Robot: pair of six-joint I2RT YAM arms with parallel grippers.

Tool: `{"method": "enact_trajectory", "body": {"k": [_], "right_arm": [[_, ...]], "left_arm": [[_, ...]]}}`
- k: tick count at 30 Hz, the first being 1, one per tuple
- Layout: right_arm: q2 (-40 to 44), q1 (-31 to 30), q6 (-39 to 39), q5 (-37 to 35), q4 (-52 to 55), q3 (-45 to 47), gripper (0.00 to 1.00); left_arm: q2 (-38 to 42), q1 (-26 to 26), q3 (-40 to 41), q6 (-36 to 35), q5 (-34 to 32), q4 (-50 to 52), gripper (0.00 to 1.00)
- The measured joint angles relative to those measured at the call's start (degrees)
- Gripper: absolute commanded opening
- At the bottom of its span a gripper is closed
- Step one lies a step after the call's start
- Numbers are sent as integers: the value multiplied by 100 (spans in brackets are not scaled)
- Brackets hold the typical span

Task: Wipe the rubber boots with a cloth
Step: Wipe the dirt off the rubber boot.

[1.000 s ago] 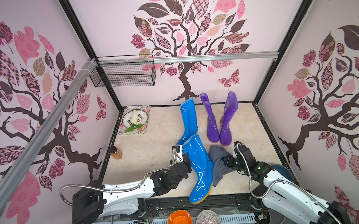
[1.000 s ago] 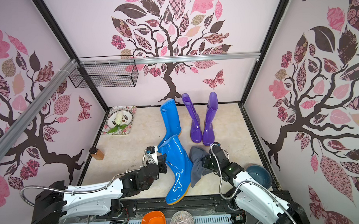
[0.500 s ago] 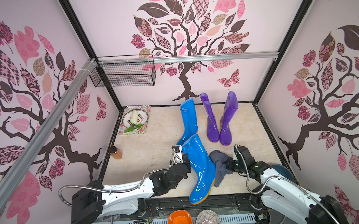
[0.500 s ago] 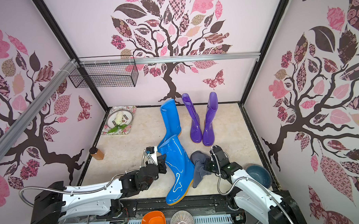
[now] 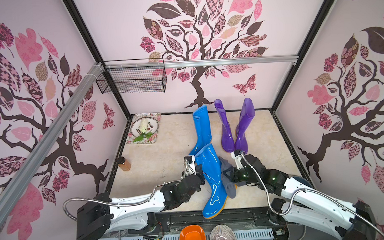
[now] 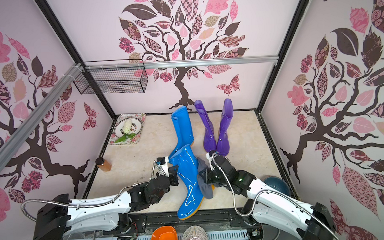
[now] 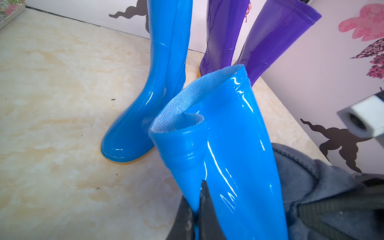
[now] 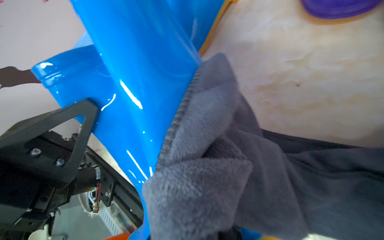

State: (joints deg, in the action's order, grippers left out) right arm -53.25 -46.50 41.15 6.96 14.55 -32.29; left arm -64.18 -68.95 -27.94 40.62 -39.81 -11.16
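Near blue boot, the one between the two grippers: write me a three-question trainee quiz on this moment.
1. True or false: the left gripper is shut on the near blue boot.
2. The grey cloth presses against: A) the near blue boot; B) the floral tray; C) the brown jar.
3. How many purple boots stand beyond it?
Key: 1 true; 2 A; 3 two.
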Motion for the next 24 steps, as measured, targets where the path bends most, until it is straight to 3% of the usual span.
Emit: {"method": "enact_trajectory", "body": {"k": [5, 15, 19, 24], "right_arm": [[-949, 15, -149, 330, -323, -219, 0], [-1891, -4, -365, 686, -601, -2323, 0], [-1941, -11, -262, 647, -852, -2044, 0], [-1429, -52, -4, 149, -946, -804, 0]], "left_arm": [[-2, -22, 0, -11, 2, -24, 0], [168, -125, 2, -9, 70, -179, 0], [299, -168, 42, -9, 155, -247, 0], [538, -188, 229, 7, 245, -243, 0]]}}
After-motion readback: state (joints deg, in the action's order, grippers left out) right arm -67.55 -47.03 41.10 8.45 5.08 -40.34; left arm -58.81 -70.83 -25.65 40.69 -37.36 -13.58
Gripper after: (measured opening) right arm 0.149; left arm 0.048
